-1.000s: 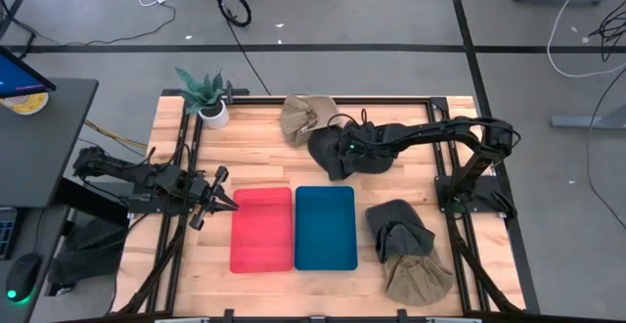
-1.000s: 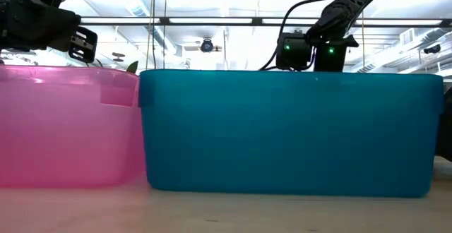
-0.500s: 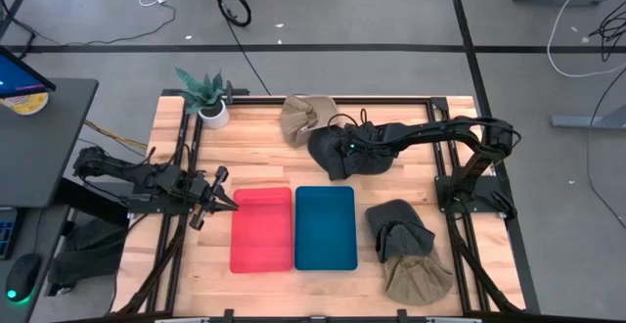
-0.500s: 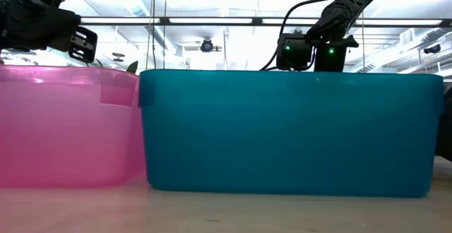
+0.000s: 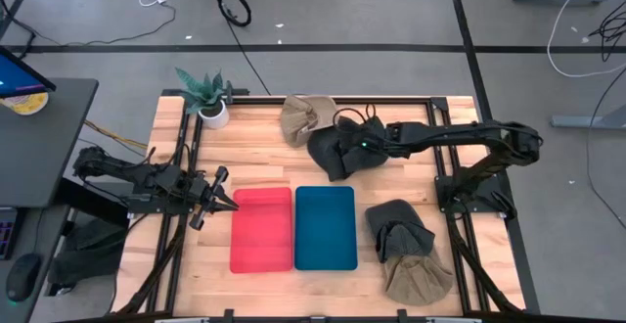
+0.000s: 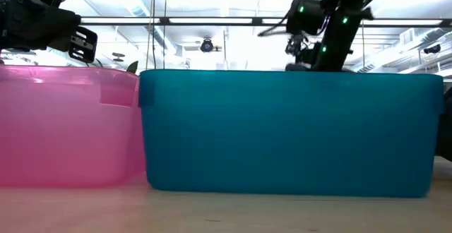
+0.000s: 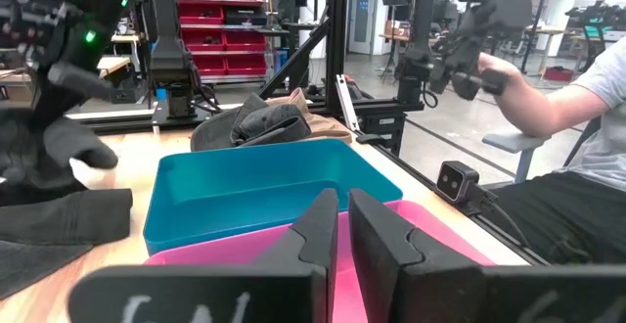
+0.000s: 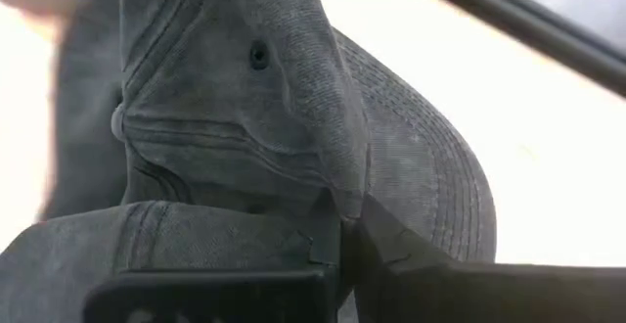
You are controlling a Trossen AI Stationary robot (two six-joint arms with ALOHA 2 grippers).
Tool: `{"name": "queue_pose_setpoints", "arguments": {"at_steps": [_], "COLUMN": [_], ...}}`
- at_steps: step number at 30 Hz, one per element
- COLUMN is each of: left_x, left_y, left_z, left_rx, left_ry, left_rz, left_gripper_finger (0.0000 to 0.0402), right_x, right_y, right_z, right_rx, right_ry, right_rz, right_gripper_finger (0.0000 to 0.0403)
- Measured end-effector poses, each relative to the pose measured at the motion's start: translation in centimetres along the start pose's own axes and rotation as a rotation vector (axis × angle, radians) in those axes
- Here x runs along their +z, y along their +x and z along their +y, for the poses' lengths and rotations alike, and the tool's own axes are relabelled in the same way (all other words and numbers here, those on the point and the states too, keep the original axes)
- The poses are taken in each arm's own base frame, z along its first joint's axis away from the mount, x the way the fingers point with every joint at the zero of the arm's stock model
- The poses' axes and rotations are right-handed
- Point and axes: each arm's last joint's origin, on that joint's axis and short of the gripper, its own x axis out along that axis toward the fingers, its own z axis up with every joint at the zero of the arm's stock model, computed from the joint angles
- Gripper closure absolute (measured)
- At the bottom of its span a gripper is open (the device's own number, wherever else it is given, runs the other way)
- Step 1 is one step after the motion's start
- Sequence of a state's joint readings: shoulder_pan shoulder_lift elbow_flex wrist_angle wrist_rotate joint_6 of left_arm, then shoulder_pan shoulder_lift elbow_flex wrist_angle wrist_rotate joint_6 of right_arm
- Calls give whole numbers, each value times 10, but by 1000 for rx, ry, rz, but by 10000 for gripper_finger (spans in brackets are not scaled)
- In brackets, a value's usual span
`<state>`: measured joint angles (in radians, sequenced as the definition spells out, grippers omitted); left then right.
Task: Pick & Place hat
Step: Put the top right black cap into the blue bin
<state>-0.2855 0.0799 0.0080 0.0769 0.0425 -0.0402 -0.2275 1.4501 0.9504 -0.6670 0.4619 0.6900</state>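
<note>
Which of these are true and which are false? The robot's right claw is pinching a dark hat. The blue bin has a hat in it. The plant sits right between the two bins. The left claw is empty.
1. The right gripper is pinching a dark hat: true.
2. The blue bin has a hat in it: false, it is empty.
3. The plant sits between the bins: false, it stands at a far table corner.
4. The left gripper is empty: true, shut beside the pink bin.

bare wood between plant and bins.

Dark grey hat (stitched seams), pink bin, teal bin, tan hats.
</note>
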Motion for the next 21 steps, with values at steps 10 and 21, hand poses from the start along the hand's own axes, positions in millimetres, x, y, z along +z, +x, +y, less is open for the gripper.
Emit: {"name": "queue_pose_setpoints", "arguments": {"at_steps": [10,21], "left_x": [0,0], "left_y": [0,0], "left_z": [0,0], "left_rx": [0,0], "left_ry": [0,0], "left_rz": [0,0], "left_gripper_finger": [367,367], "right_x": [0,-6], "right_y": [-45,-76], "right_z": [11,38], "right_rx": [174,467], "right_ry": [-133,-329], "right_rz": [-182,-306], "right_gripper_finger": [398,398]}}
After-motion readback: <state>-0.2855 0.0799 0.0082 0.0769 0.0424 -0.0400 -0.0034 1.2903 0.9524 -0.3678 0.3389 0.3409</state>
